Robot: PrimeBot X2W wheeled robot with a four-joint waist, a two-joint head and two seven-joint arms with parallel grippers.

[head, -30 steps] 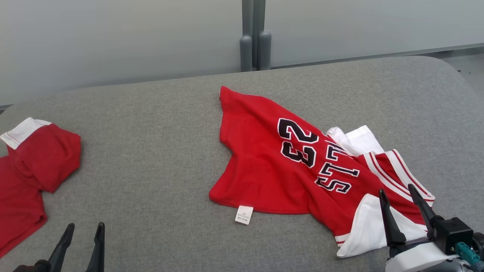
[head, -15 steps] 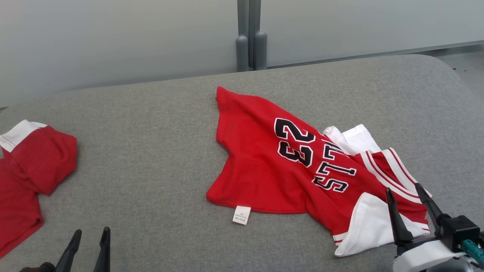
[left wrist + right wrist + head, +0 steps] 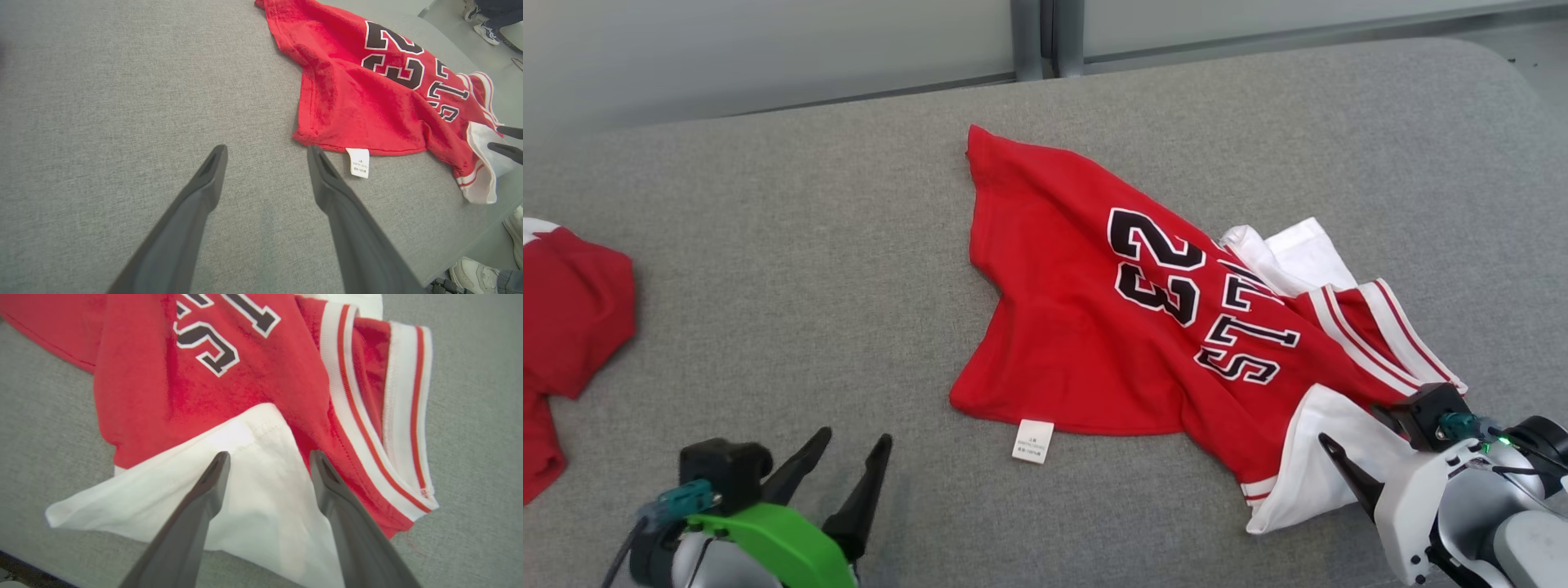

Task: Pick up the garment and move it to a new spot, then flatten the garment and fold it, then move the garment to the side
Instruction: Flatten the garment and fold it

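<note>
Head view shows the red jersey [image 3: 1094, 327] lying rumpled, number 23 up, toward the right end of the grey table [image 3: 768, 245]. Right hand [image 3: 269, 454], fingers spread, hovers over its white sleeve [image 3: 265, 498] near the table's front edge. Left hand [image 3: 856, 436], also spread, is over bare table. Another red garment [image 3: 572, 310] lies at the table's left end.

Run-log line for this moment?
red jersey: crumpled, ungrasped | left gripper: open, near care label | right gripper: open, over white sleeve
</note>
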